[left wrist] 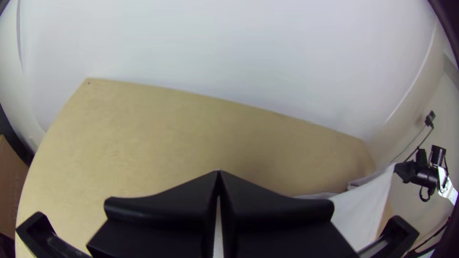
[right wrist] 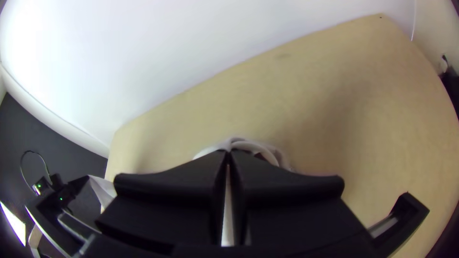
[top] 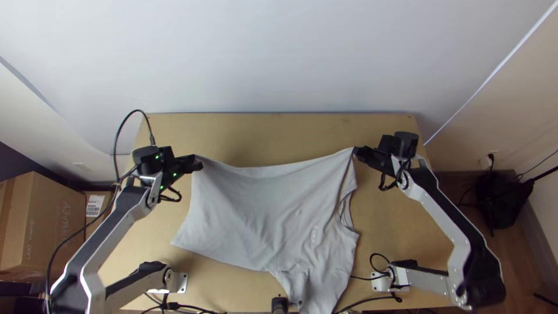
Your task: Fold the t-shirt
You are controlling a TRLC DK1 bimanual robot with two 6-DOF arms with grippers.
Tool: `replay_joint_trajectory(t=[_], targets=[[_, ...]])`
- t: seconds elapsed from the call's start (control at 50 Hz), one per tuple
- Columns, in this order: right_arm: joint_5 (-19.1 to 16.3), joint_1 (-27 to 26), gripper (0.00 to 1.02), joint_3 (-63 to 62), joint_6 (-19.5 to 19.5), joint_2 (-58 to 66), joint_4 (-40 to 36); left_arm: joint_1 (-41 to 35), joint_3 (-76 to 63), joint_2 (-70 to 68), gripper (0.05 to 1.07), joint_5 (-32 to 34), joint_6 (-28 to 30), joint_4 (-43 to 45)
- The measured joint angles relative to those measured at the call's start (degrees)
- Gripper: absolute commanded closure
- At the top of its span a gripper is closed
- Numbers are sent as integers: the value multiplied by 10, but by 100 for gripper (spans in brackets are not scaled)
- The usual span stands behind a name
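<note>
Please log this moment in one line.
left flat-fingered black pincer: shut on grey cloth t-shirt | right matching pincer: shut on t-shirt | t-shirt: edge stretched between both

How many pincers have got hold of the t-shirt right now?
2. In the top view, the left pincer grips the t-shirt at the left end of its stretched far edge; the right pincer grips that edge's right end.

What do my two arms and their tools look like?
The left arm and right arm have silver-grey links with black panels and black joints. The left tool and right tool each have two wide, flat black fingers. Small green lights mark the left wrist, where a black cable loops.
</note>
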Motion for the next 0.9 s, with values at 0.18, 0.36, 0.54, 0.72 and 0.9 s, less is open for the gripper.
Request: replay_joint_trajectory(t=[0.18, 0.36, 0.54, 0.72, 0.9], targets=[[0, -19, 100, 69, 0, 129, 26, 2, 55, 149, 105, 0, 0, 47], [0, -30, 100, 162, 1, 245, 36, 0, 139, 270, 105, -5, -3, 87], [8, -31, 44, 265, 10, 339, 26, -5, 231, 374, 96, -17, -18, 89], [19, -35, 4, 444, 35, 433, -139, -15, 313, 434, 19, -49, -22, 55], [20, -58, 4, 548, 38, 470, -199, -11, 430, 454, 10, -75, -36, -26]])
